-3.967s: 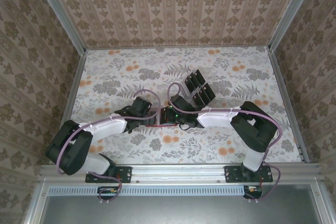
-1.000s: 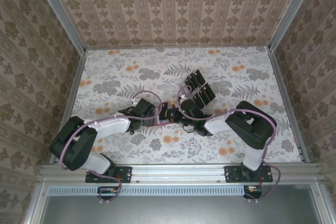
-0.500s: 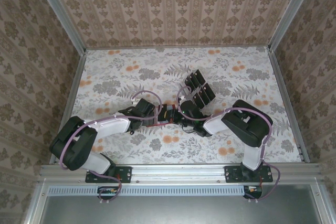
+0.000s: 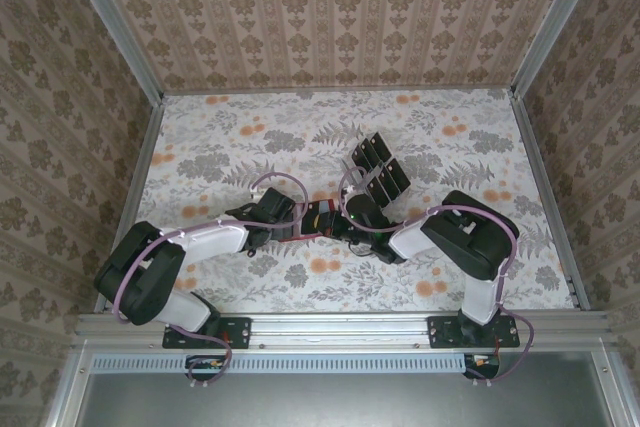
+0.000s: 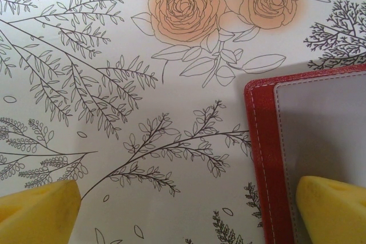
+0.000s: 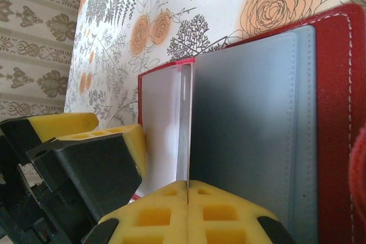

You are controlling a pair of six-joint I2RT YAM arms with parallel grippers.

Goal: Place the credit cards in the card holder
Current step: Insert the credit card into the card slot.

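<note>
Red card holder (image 6: 337, 84) lies open on the floral table (image 5: 103, 101), mid-frame in top view, right where both arms meet. Inside faces up: pale panel + grey see-through pocket in right wrist view. Dark card at the pocket in top view, by the right fingertips, as far as I can see.

Right gripper (image 6: 188, 198): pads pressed together on a thin leaf (image 6: 186, 130) seen edge-on, standing up along the holder's fold. Can't tell if that's a divider of the holder or a card (edge looks pale, but black face in top view, so prob. a card).

Left gripper (image 5: 183, 215): fingers wide apart, nothing between them. One fingertip (image 5: 331, 210) sits over the holder's lower corner at bottom right of the left wrist frame, the other over bare table at bottom left. Contact w/ the holder: can't tell.

Other credit cards (image 4: 380, 169): dark stack standing in the rack (image 4: 371, 181), just up and right of frame centre in top view, near the right arm's wrist, apart from the holder.

Progress est.: early. Holder open and a dark card prob. being put into its pocket. Left to do, imo: get this card in, then fetch more from the rack one at a time and slide each into a pocket, w/ one arm holding the holder open. No. of cards in rack too small to read.
</note>
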